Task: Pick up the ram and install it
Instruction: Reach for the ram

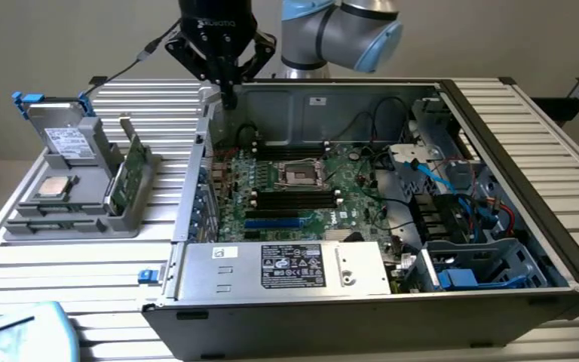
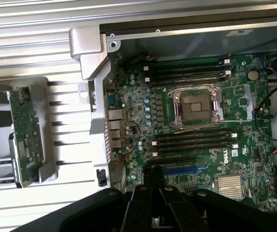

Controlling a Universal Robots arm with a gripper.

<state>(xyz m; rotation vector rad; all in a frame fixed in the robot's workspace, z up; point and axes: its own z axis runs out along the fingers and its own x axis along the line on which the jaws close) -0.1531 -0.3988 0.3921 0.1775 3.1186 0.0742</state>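
My gripper hangs shut and empty over the far corner of the open computer case, on the exterior view's left. In the wrist view its dark fingers are pressed together above the motherboard. I cannot see the ram, a slim green stick, in the grey tray outside the case. Black memory slots flank the processor socket. A green board stands in the tray in the wrist view; it is a card with a bracket, not the ram.
A green card with a silver bracket stands in the tray, along with a hard drive and a square silver chip. The power supply and cables crowd the case. A blue object lies at the near corner.
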